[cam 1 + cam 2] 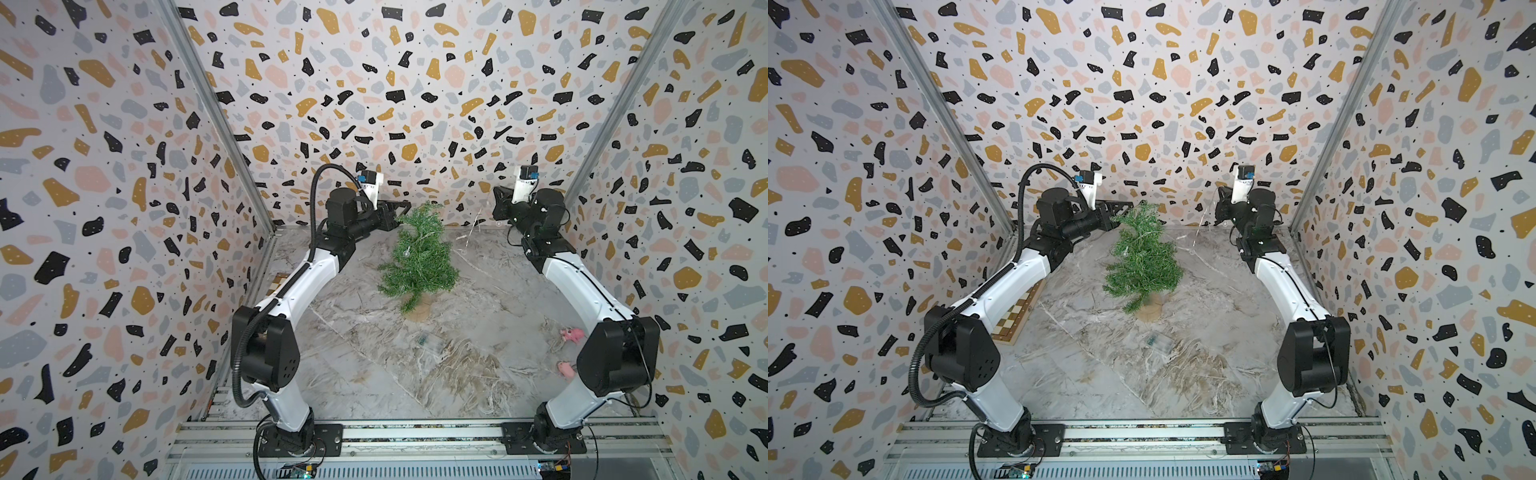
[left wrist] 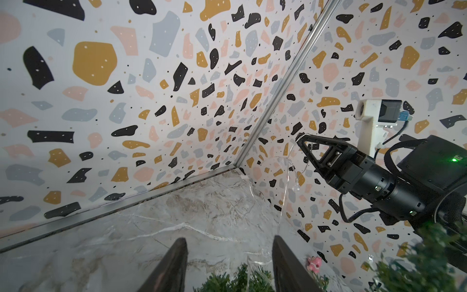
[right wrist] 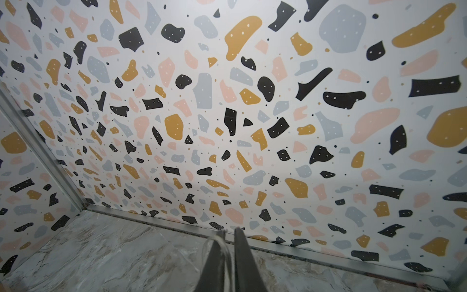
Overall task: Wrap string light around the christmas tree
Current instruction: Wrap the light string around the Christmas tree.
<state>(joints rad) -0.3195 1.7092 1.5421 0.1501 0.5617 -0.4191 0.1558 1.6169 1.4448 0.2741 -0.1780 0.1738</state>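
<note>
The christmas tree point(image 1: 419, 257) point(image 1: 1144, 257) stands at the middle back of the table on a tan disc base point(image 1: 417, 312). My left gripper point(image 1: 401, 210) point(image 2: 230, 237) is at the treetop, open, with nothing between its fingers; green tips point(image 2: 240, 278) show below them. My right gripper point(image 1: 498, 197) point(image 2: 300, 139) point(image 3: 229, 230) hovers to the right of the tree near the back wall, shut on the string light point(image 3: 223, 252). The pale wire point(image 2: 286, 177) hangs from it down toward the table and runs to the tree. One clear bulb point(image 1: 407, 252) rests on the tree's left side.
A clear plastic box point(image 1: 430, 343) point(image 1: 1158, 343) lies in front of the tree. Two pink toys point(image 1: 571, 334) point(image 1: 564, 368) sit by the right arm's elbow. A checkered board point(image 1: 1017, 316) lies under the left arm. Patterned walls close in on three sides.
</note>
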